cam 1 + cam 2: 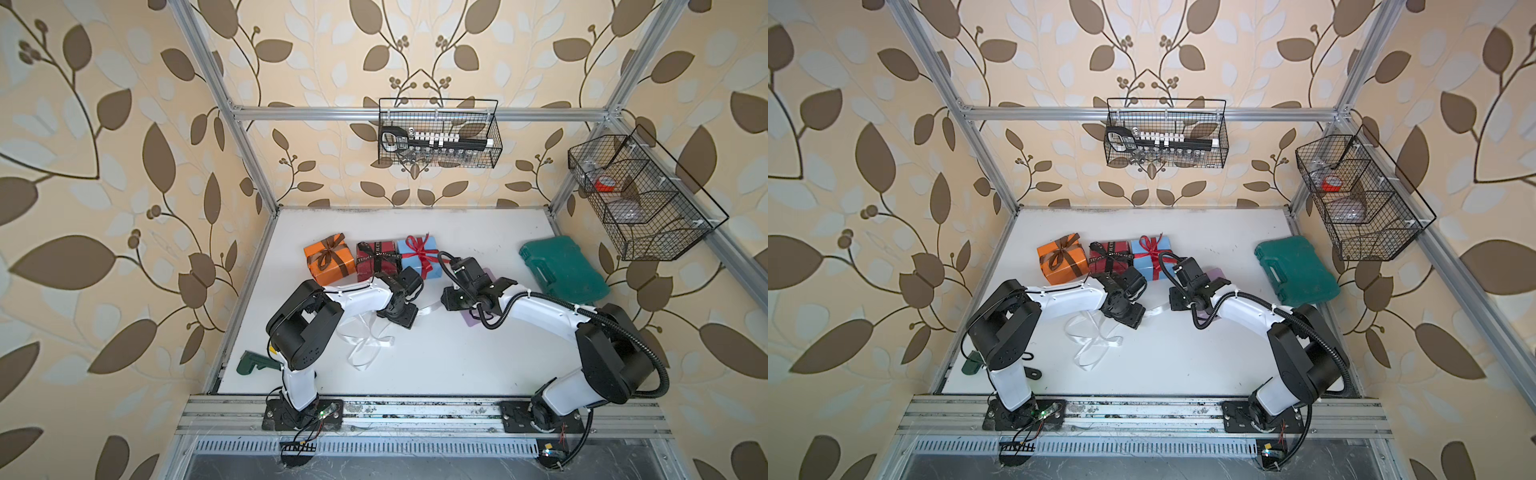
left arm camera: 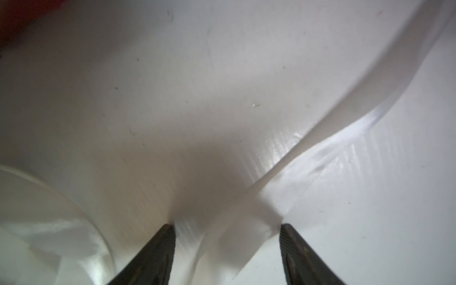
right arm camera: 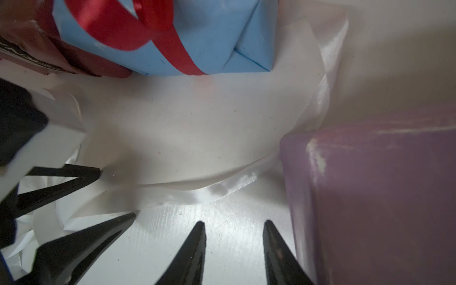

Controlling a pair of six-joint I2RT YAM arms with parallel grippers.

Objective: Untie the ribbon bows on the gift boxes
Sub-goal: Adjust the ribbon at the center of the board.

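Note:
Three gift boxes stand in a row at the back: orange (image 1: 328,266) with a tied brown bow (image 1: 330,248), dark red (image 1: 376,266) with a black lettered bow (image 1: 380,257), light blue (image 1: 419,259) with a red bow (image 1: 417,245). The lilac box (image 3: 382,185) sits mostly under my right arm. Its white ribbon (image 1: 370,336) lies loose on the table. My left gripper (image 2: 227,227) points down, open, with a flat stretch of the white ribbon (image 2: 345,111) between its fingers. My right gripper (image 3: 234,223) stands open over bare table, one finger beside the lilac box.
A dark-green plastic case (image 1: 561,270) lies at the right side of the table. A green tool (image 1: 253,361) rests at the front left edge. Two wire baskets (image 1: 438,133) (image 1: 640,199) hang on the frame above the back and right.

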